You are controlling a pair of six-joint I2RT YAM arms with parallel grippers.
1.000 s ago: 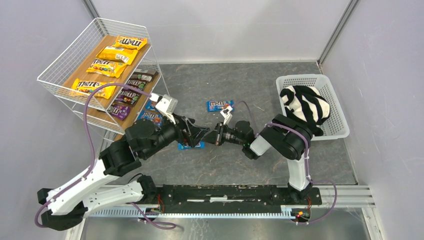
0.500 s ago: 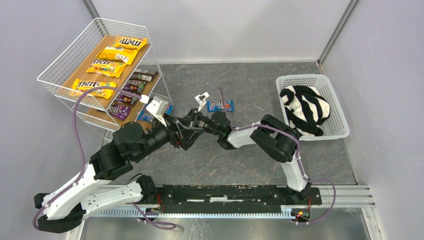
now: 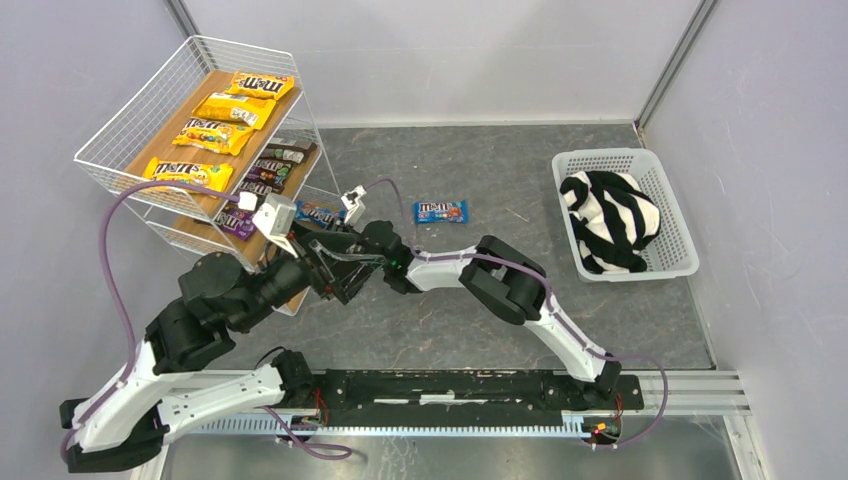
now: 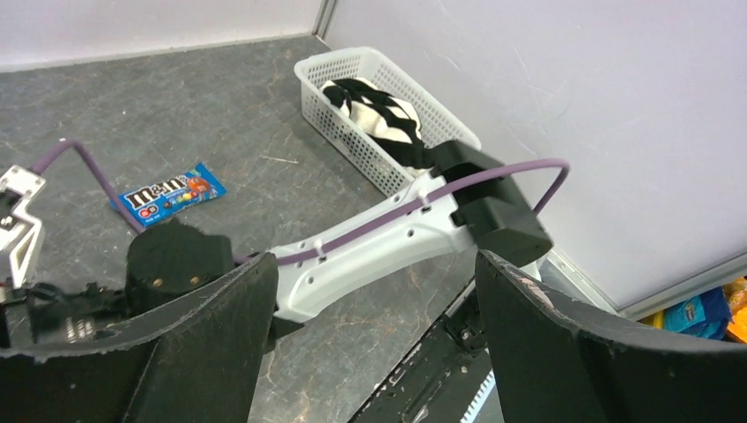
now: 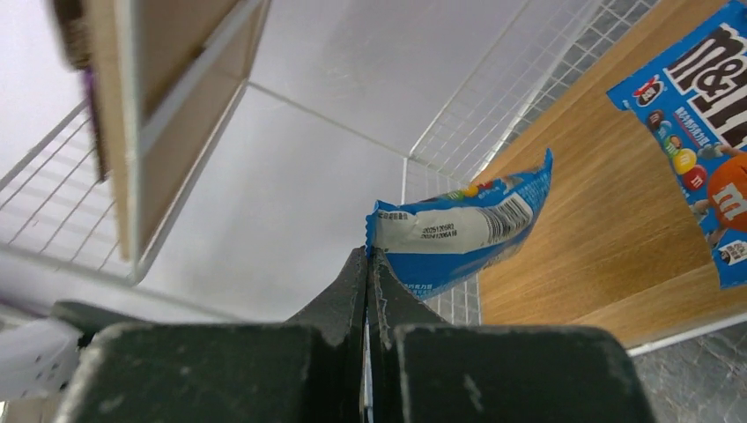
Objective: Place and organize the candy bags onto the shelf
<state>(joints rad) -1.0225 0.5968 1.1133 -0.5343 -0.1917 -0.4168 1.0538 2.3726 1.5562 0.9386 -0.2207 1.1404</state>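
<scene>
Right gripper (image 5: pixel 368 264): jaws pressed together, pinching the held bag by one short end.
Held bag (image 5: pixel 467 231): blue. Its long axis runs away from the fingertips, up and to the right in the wrist view, with the free end pointing at the shelf's lowest board. The barcode side faces the camera. It hangs in the air just above the board's near edge.
Shelf (image 3: pixel 140 110): back left of the table (image 3: pixel 480 320), boards slanting down toward the arms.
Yellow bags (image 3: pixel 215 135): four on the top board, in a row down the slope, each with its long axis across the board.
Dark bags (image 3: pixel 265 172): on the middle board, also lying crosswise.
Blue bag on the lowest board (image 5: pixel 705 132): flat, logo up, just beside the held bag.
Loose bag (image 3: pixel 441 211): blue, flat on the table between shelf and basket, long axis roughly left to right.
Left gripper (image 3: pixel 335 268): jaws spread wide, nothing between them, high above the table.
Basket (image 3: pixel 680 240): far right, holding a striped cloth (image 3: pixel 610 210).
</scene>
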